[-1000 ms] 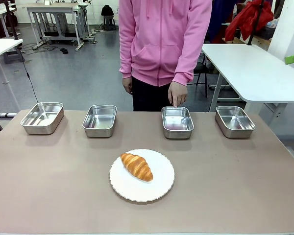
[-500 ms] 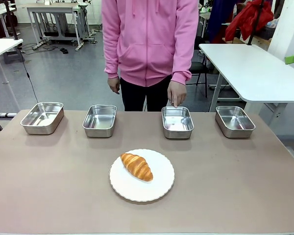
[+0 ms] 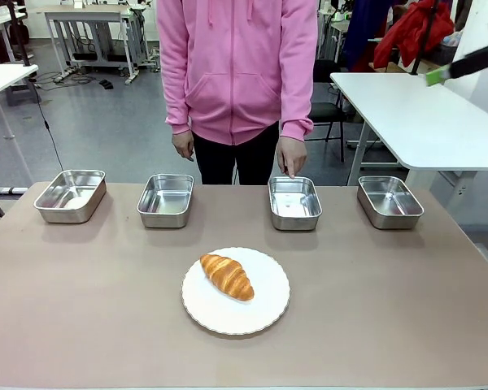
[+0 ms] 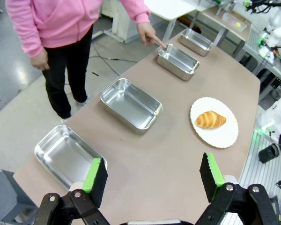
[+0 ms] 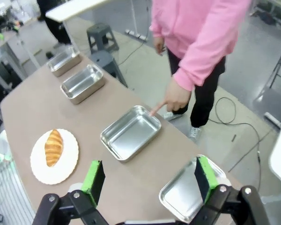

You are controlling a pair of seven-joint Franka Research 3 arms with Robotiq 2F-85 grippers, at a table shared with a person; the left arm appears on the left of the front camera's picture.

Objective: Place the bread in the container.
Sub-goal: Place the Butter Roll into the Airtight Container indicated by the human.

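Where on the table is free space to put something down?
The table is bare on both sides of the white plate holding the bread, and along the near edge. The far edge is crowded: four pans in a row, a hand pointing at the container.

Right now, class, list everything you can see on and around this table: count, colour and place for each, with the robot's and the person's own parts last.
Bread: one, golden-brown, on the plate.
Plate: one, white, round, table's middle.
Pointed-at container: one, shiny steel, third from the robot's left along the far edge.
Other pans: three, shiny steel, same row.
Table: one, brown top.
Left gripper: one, black with green pads, open, raised above the table.
Right gripper: one, same colours, open, raised.
Person's hand: one, finger at the container's far rim.
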